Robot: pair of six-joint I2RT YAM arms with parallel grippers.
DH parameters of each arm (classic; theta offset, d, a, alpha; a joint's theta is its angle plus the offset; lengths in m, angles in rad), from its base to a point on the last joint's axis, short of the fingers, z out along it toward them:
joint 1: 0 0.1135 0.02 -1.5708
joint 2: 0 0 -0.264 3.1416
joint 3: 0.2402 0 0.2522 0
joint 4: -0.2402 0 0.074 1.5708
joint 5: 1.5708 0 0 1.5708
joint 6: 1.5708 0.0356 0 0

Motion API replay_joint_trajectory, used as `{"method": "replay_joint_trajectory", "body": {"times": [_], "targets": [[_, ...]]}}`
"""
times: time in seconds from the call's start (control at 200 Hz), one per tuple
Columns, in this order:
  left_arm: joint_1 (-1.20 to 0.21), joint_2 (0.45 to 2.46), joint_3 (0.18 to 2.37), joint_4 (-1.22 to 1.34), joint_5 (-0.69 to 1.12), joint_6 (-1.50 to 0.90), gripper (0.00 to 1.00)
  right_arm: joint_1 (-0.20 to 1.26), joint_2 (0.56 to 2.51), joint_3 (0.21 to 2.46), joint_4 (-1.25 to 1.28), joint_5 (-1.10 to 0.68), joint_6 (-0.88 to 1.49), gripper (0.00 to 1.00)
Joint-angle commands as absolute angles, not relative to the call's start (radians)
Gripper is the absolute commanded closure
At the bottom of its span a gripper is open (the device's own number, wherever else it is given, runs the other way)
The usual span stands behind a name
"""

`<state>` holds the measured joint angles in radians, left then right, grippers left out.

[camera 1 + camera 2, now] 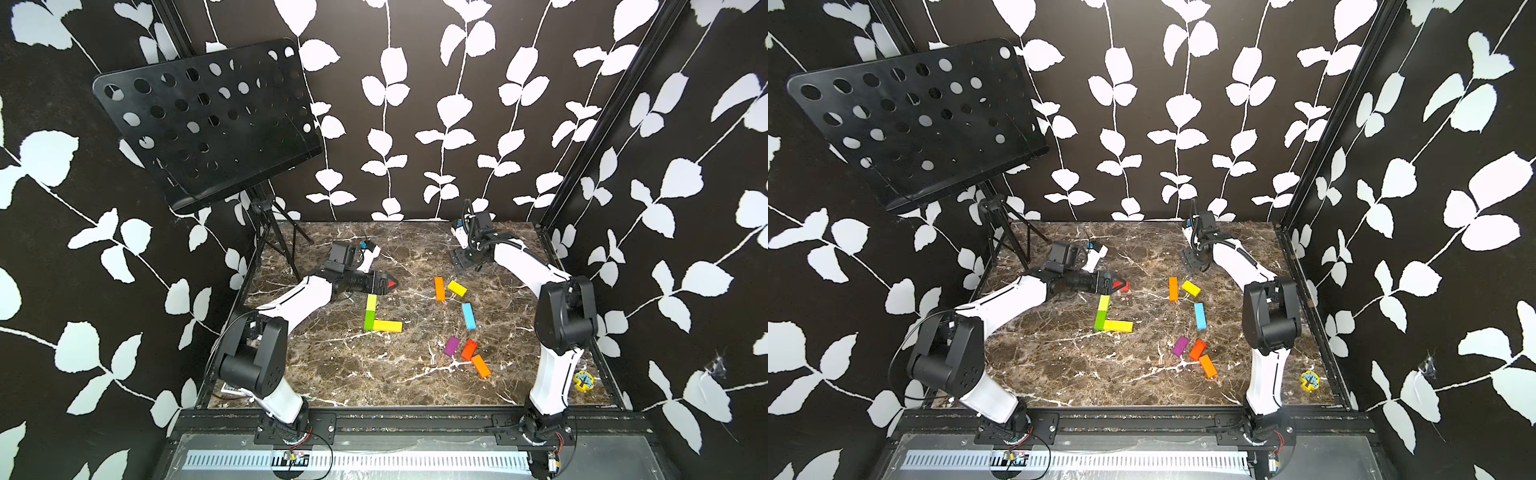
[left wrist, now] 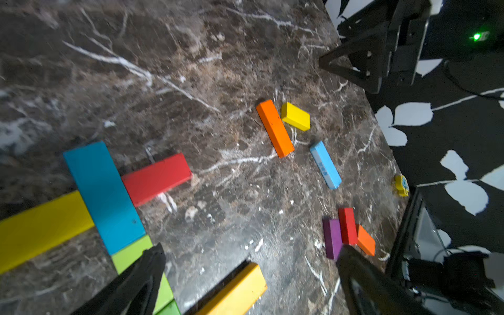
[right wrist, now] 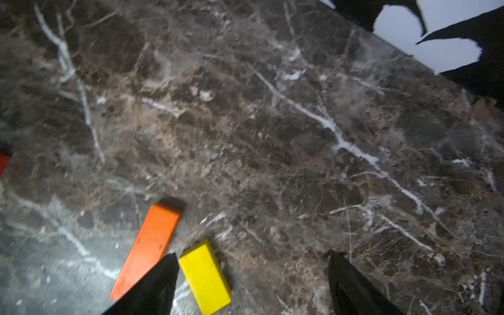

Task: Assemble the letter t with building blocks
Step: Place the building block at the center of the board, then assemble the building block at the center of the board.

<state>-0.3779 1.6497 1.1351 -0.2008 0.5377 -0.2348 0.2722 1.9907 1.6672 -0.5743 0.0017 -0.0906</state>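
tbl point(image 1: 353, 374): brown marble, wht veins | walls point(image 1: 415, 104): blk, wht leaves | blocks point(image 1: 468, 316): yel/org/blu/red/grn/purp

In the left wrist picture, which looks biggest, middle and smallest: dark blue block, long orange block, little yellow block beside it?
1. dark blue block, though it lies nearest the camera, which enlarges it
2. long orange block
3. little yellow block

Left arm point(image 1: 357, 281) masks the upper part of the letter t point(image 1: 370, 311) in both top views; only a red sliver point(image 1: 1122, 286) of its crossbar shows. In the left wrist view, the frame's edge crops the yellow crossbar block point(image 2: 41, 229) and the yellow foot block point(image 2: 240, 290), while one jaw of the left gripper point(image 2: 251, 246) covers part of the green block point(image 2: 131, 253). A yellow object point(image 1: 583, 380) at the edge of the tabletop point(image 1: 332, 374) is too small to identify.
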Motion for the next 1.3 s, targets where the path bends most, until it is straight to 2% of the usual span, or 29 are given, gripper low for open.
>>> {"method": "replay_joint_trajectory", "body": {"times": [0.0, 0.085, 0.205, 0.34, 0.525, 0.865, 1.295], "targets": [[-0.372, 1.684, 1.257, -0.328, 0.433, -0.256, 0.01, 0.262, 1.994, 1.702, -0.741, 0.092, 0.100, 0.16], [-0.380, 1.677, 1.293, -0.357, 0.385, -0.291, 0.01, 0.261, 1.951, 1.668, -0.832, 0.178, 0.314, 0.16], [-0.406, 1.591, 1.211, -0.247, 0.222, -0.276, 0.01, 0.279, 1.855, 1.566, -0.863, 0.145, 0.566, 0.16], [-0.407, 1.552, 1.173, -0.206, 0.133, -0.200, 0.01, 0.329, 1.814, 1.511, -0.802, 0.103, 0.710, 0.15], [-0.406, 1.581, 1.215, -0.278, 0.121, -0.140, 0.01, 0.367, 1.856, 1.478, -0.722, 0.032, 0.850, 0.13], [-0.405, 1.619, 1.231, -0.284, 0.149, -0.113, 0.01, 0.371, 1.932, 1.418, -0.645, 0.033, 0.957, 0.14], [-0.403, 1.643, 1.252, -0.295, 0.137, -0.129, 0.01, 0.345, 2.008, 1.440, -0.614, 0.014, 0.971, 0.18]]}}
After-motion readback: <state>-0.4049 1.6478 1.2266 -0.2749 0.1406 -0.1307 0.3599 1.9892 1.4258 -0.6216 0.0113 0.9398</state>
